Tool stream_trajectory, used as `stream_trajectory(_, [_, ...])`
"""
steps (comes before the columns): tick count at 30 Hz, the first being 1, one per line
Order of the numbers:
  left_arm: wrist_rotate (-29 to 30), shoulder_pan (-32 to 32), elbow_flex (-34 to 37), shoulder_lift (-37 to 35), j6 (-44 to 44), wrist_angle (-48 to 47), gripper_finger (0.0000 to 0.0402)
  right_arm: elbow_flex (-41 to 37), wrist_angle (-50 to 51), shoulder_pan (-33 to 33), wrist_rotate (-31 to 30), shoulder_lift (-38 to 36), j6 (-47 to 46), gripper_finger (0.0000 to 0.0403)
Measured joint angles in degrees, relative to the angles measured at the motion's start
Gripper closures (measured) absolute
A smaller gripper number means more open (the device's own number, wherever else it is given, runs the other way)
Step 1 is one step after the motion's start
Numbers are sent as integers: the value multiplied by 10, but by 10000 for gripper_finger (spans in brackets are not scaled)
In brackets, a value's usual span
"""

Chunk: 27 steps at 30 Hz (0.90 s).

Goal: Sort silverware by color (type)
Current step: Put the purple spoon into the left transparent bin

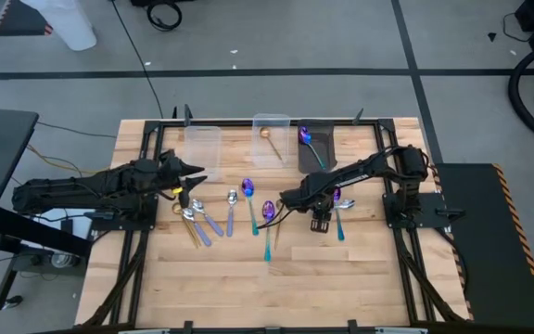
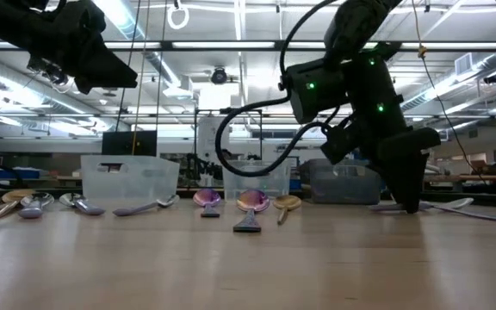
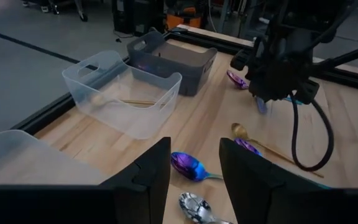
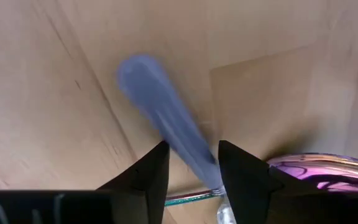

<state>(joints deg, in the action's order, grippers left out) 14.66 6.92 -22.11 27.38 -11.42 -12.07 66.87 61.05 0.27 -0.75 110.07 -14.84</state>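
Note:
Silverware lies loose on the wooden table (image 1: 360, 269): silver spoons (image 1: 196, 221), iridescent purple-blue spoons with teal handles (image 1: 268, 215) and one more such spoon (image 1: 338, 199) by my right gripper. My right gripper (image 1: 321, 221) points down close to the table, open, its fingers on either side of a pale bluish spoon handle (image 4: 166, 118); a purple bowl (image 4: 319, 171) lies beside it. A gold spoon (image 1: 269, 135) lies in the middle clear bin, an iridescent one (image 1: 308, 139) in the dark bin. My left gripper (image 3: 194, 168) hangs open and high over the table's left part. My right gripper comes from above with the spoon handle (image 4: 201, 158) running between its open fingers. Whether a finger touches the handle, I cannot tell.
Three bins stand along the far edge: a clear one (image 1: 202, 144) at the left, a clear one (image 1: 272, 125) in the middle, a dark one (image 1: 323, 153) at the right. A dark cable (image 3: 309, 143) loops below the right arm. Bare wood lies toward the near edge.

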Motion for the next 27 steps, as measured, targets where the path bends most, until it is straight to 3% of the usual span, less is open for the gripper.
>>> stream_trajectory(27, [0, 0, 0, 0, -2, 10, 255, -4, -10, 12, -9, 3, 26, 330])
